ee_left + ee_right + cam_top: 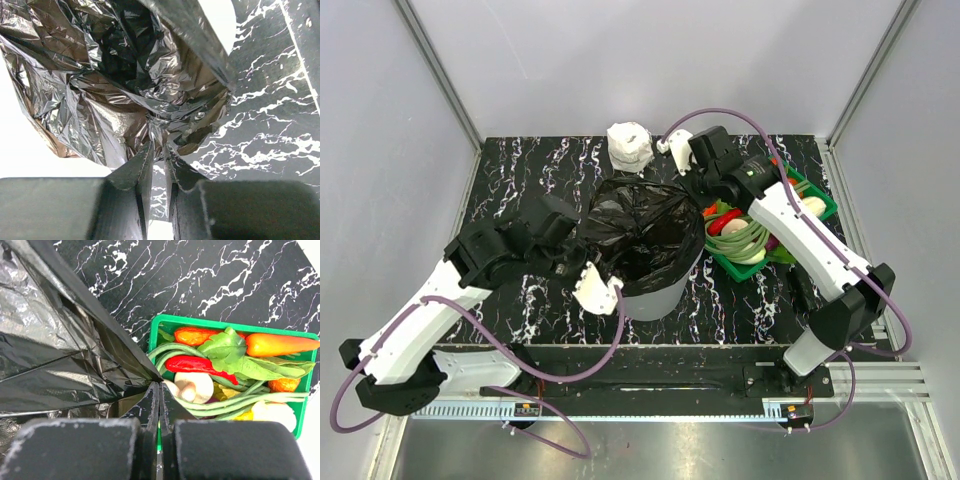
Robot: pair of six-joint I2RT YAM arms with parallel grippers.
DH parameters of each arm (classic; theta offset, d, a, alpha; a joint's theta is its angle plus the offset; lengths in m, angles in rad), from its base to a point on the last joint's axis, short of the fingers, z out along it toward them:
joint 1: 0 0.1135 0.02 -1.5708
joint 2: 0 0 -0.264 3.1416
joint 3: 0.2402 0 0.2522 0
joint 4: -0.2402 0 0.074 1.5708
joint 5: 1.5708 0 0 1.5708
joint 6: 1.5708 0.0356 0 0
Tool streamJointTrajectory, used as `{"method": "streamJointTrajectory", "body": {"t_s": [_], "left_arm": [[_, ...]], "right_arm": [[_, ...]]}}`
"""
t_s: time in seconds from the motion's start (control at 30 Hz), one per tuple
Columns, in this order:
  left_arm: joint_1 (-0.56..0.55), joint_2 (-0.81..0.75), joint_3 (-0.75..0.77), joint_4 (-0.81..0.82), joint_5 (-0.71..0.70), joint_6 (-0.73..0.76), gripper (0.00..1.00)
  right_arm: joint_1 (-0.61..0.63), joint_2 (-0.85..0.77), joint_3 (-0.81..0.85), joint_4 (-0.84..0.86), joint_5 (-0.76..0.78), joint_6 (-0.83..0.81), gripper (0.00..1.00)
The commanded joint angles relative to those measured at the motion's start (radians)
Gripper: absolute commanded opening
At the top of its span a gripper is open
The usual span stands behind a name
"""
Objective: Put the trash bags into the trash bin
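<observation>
The black, glossy trash bag point(642, 228) lies spread in and over the mouth of the light-grey trash bin point(660, 298) at the table's middle. My left gripper point(582, 250) is at the bin's left rim. Its jaws stand slightly apart, with the table showing through the gap. In the left wrist view the crinkled bag point(100, 80) bunches to a point just beyond the left gripper point(159, 144). My right gripper point(686, 182) is at the bin's far right side. The right gripper point(159, 385) is shut on a taut fold of the bag point(60, 355).
A green basket point(823, 203) of vegetables stands right of the bin, under my right arm; it shows as the basket point(165, 322) close below my right fingers. A white wrapped roll point(630, 146) sits at the table's back edge, behind the bin.
</observation>
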Motion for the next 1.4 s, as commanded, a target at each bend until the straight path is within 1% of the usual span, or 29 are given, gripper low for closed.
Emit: {"method": "streamJointTrajectory", "body": {"t_s": [0.0, 0.1, 0.23, 0.37, 0.47, 0.63, 0.87, 0.97, 1.2, 1.27, 1.37], "left_arm": [[0.001, -0.039, -0.016, -0.014, 0.121, -0.065, 0.19], [0.001, -0.053, -0.039, 0.009, 0.207, -0.102, 0.20], [0.001, -0.048, -0.063, 0.034, 0.299, -0.140, 0.25], [-0.001, -0.042, -0.039, 0.046, 0.390, -0.180, 0.28], [0.001, -0.027, -0.008, 0.069, 0.456, -0.226, 0.33], [-0.003, 0.034, 0.050, 0.181, 0.531, -0.420, 0.43], [-0.018, 0.151, 0.165, 0.280, 0.618, -0.632, 0.49], [-0.032, 0.192, 0.185, 0.330, 0.606, -0.720, 0.51], [-0.078, 0.272, 0.182, 0.397, 0.542, -0.820, 0.53], [-0.090, 0.280, 0.171, 0.435, 0.485, -0.853, 0.53], [-0.098, 0.274, 0.141, 0.475, 0.433, -0.864, 0.51]], "right_arm": [[0.003, -0.062, -0.030, 0.038, -0.013, -0.009, 0.00], [0.005, -0.066, -0.047, 0.042, -0.022, -0.009, 0.00], [0.005, -0.069, -0.050, 0.041, -0.042, -0.007, 0.00], [0.005, -0.079, -0.054, 0.042, -0.045, -0.010, 0.00], [0.005, -0.085, -0.059, 0.042, -0.042, -0.018, 0.00], [0.005, -0.088, -0.063, 0.041, -0.039, -0.020, 0.00], [0.003, -0.092, -0.062, 0.039, -0.028, -0.024, 0.00], [0.005, -0.092, -0.063, 0.041, -0.023, -0.027, 0.00], [0.002, -0.089, -0.060, 0.041, -0.017, -0.029, 0.00], [0.002, -0.089, -0.060, 0.041, -0.016, -0.029, 0.00], [0.002, -0.094, -0.068, 0.042, -0.011, -0.030, 0.00]]}}
